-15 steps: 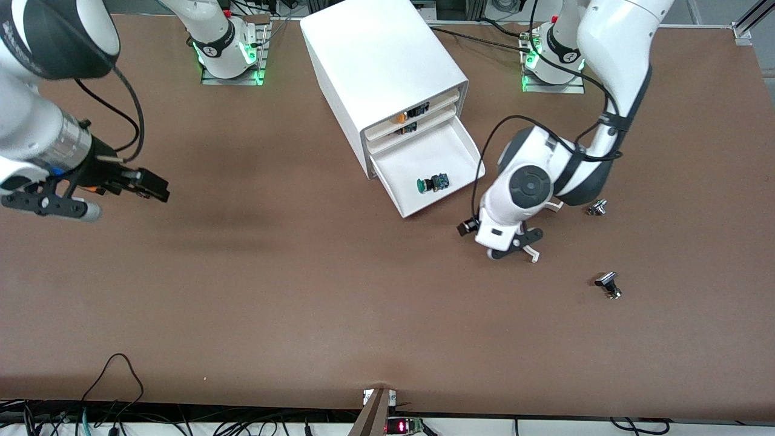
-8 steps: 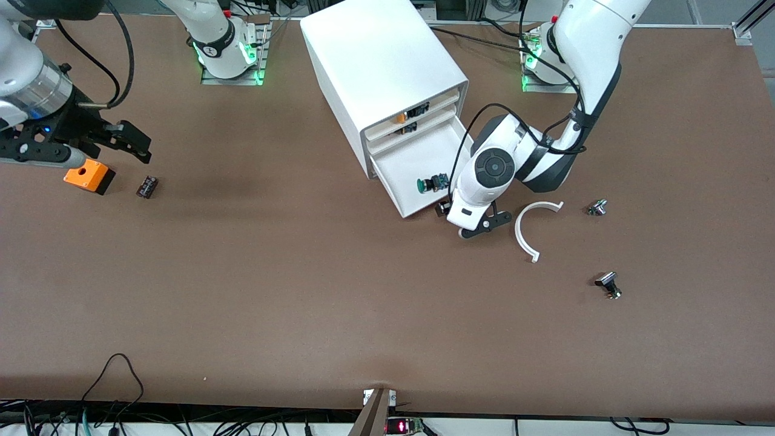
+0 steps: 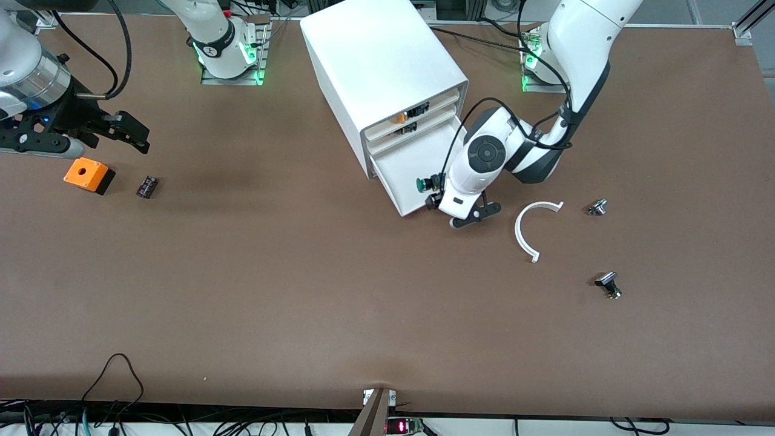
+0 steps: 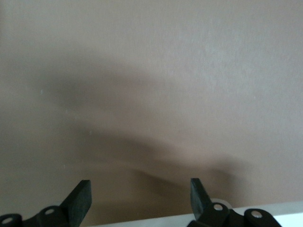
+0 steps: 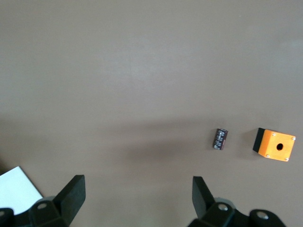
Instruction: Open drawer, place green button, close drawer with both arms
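Button [image 3: 425,183]: I see a round dark-green cap on a boxy black body, lying on its side in the drawer [image 3: 404,162], close to its front lip. That drawer is a shallow white plastic tray with a plain front, pulled out from the bottom of the glossy white box cabinet [image 3: 378,66].

Going near to far on the matte brown surface [image 3: 303,290]: a small black-capped silver part [image 3: 607,284] lies nearest the front camera, toward the left arm's end. Farther back are a thin white plastic arc [image 3: 525,229] and a second small silver part [image 3: 597,208].

My left gripper [image 3: 448,212] sits low at the drawer's front corner, fingers [image 4: 78,201] spread wide and holding nothing; a strip of white shows at the edge of its wrist view.

Toward the right arm's end lie an orange box [image 3: 88,175] with a round hole and a small dark cylinder [image 3: 146,186]. My right gripper [image 3: 130,136] hovers high above the surface, well away from them, fingers [image 5: 72,194] wide apart and empty.
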Robot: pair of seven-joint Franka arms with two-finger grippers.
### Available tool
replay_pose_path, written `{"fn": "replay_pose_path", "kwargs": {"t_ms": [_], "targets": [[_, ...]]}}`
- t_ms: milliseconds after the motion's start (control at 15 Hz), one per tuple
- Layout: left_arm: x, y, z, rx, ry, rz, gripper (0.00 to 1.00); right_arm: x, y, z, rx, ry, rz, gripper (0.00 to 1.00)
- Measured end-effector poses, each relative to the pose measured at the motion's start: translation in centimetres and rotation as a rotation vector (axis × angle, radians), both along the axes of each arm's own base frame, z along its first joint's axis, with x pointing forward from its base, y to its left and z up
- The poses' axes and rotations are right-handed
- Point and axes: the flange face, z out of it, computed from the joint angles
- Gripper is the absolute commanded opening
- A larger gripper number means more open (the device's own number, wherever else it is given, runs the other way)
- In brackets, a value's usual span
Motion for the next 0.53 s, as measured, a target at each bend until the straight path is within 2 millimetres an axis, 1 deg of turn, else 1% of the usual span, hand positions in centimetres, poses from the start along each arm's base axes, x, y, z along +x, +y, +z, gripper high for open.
{"fn": "replay_pose_path", "kwargs": {"t_ms": [200,267,533], "targets": [[-2.5,-1.5,-0.3,0.008,0.03,0.029,0.98,0.2,-2.0,0.3,0.048,-0.003,0.025,1.0],[-3.2,-2.1,-0.4,0.009,0.039,0.03,0.98,0.2,-2.4,0.4,0.048,-0.006,0.03,1.0],[-5.8,-4.2,-0.6,0.003,0.065,0.007,0.98,0.2,-2.2,0.8,0.039,-0.015,0.037,1.0]]}}
